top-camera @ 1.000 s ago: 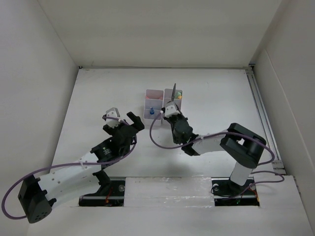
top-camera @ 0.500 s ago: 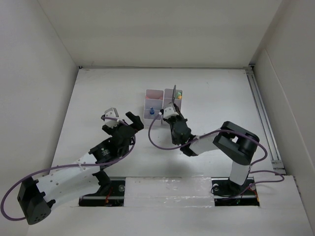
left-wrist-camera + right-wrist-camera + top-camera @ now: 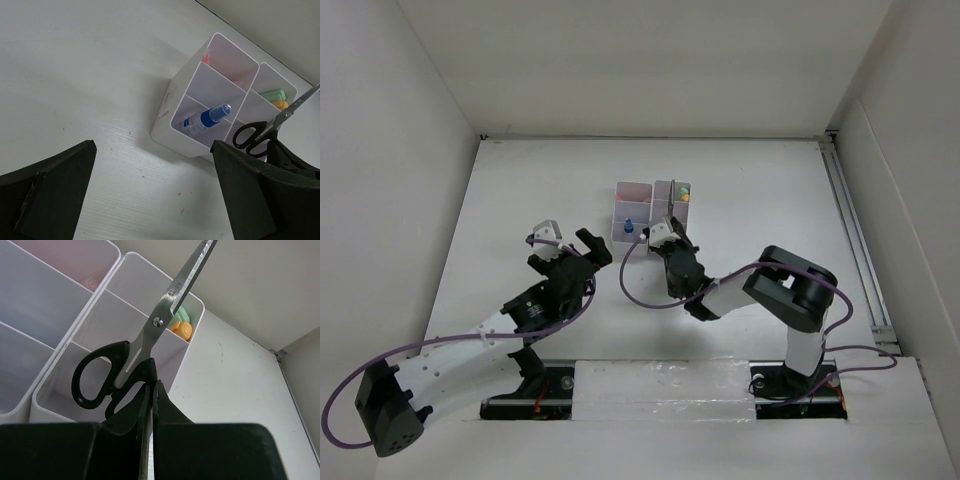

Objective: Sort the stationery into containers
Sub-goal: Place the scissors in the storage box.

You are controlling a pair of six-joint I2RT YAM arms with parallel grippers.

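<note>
Top external view is showing the white organizer (image 3: 620, 205) sitting a little past the middle of the worktop (image 3: 520, 190), with broad stretches of surface lying between it and the walls at 9, 12 and 3 o'clock. A rail (image 3: 850, 230) is running along the worktop's 3 o'clock edge, well apart from everything.

The right end effector (image 3: 665, 232) is hanging just at the organizer's 6 o'clock rim, pinched fully closed on the black handle of the scissors (image 3: 150, 335). The handle loops are hovering over the nearest compartment of the right column, close to its dividing wall, while the closed blades are slanting up toward 1 o'clock. I cannot tell whether the loops are touching the rim.

The left end effector (image 3: 568, 238) is waiting at the organizer's 8 o'clock, spread wide and gripping nothing, with bare worktop between its fingers.

Inside, the blue-capped bottle (image 3: 206, 119) is lying tilted in the left column's near compartment, pink pens (image 3: 206, 59) are showing in its far one, and the green marker (image 3: 273, 94) is resting in the right column.
</note>
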